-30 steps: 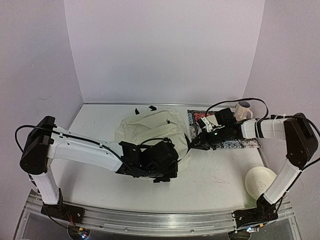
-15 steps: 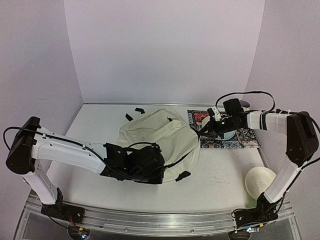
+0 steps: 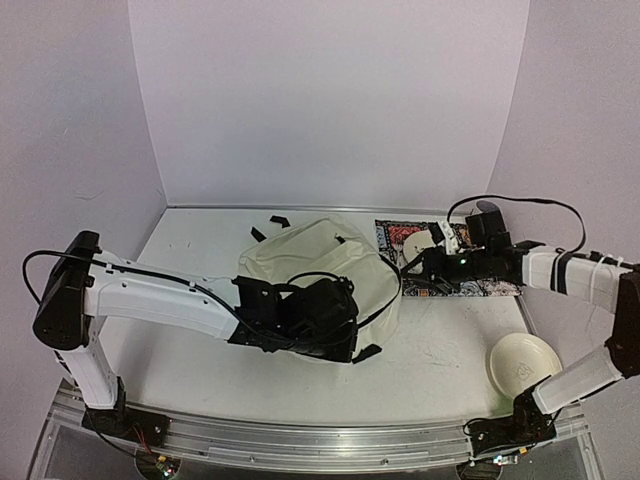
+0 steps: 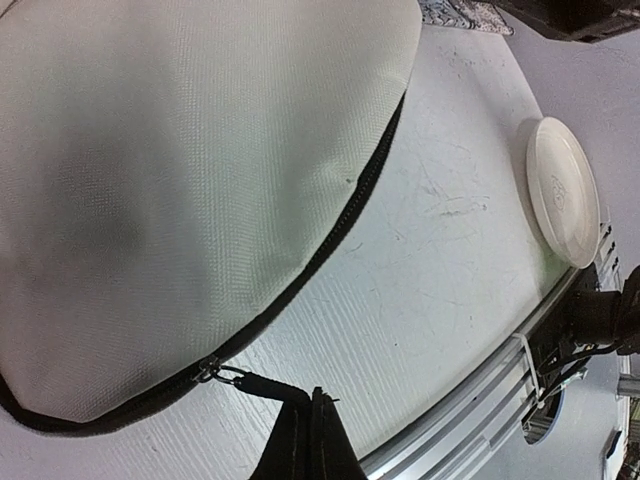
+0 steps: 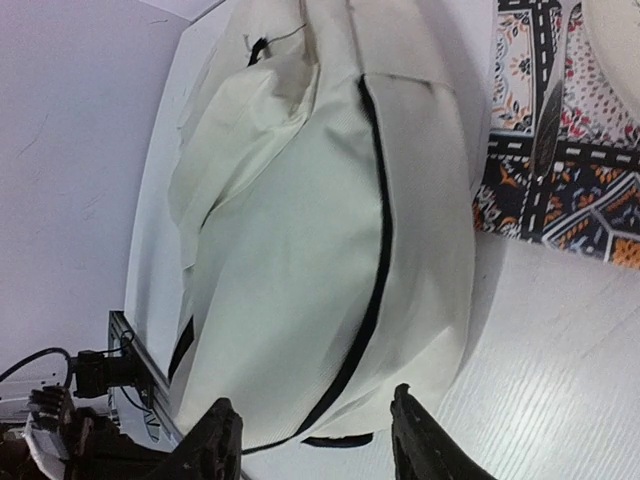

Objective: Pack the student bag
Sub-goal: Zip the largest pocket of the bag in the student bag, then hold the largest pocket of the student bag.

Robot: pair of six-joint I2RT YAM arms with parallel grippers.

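Your cream soft fabric backpack with black zipper lines (image 3: 310, 262) lies bulging and rounded about mid-desk, somewhat closer to the far edge than the near one. The white desk (image 3: 190, 250) shows bare on its left. Black straps (image 3: 272, 226) stick out at the bag's far side. A black buckle end (image 3: 366, 352) lies at its near-right edge.

Your left gripper (image 4: 306, 440) is pressed together, pinching the black zipper pull tab (image 4: 262, 386) at the bag's near side. The tab runs from the small metal slider (image 4: 209, 371), which sits on the black zipper line. That zipper line looks closed along the stretch the left wrist view shows.

Your right gripper (image 5: 312, 420) is spread, with nothing between its fingers. It hangs just beside the bag's right side, over the left edge of the patterned multicolour cloth mat (image 3: 480, 285). You can't tell from these views whether it touches the bag.

The mat lies flat by the desk's far right corner, with the bag's right side just beside its left edge. A pale round object (image 3: 415, 243) sits on the mat's far-left part, but what it is can't be made out. A white round plate (image 3: 520, 362) sits by the near right corner, well apart from the bag.
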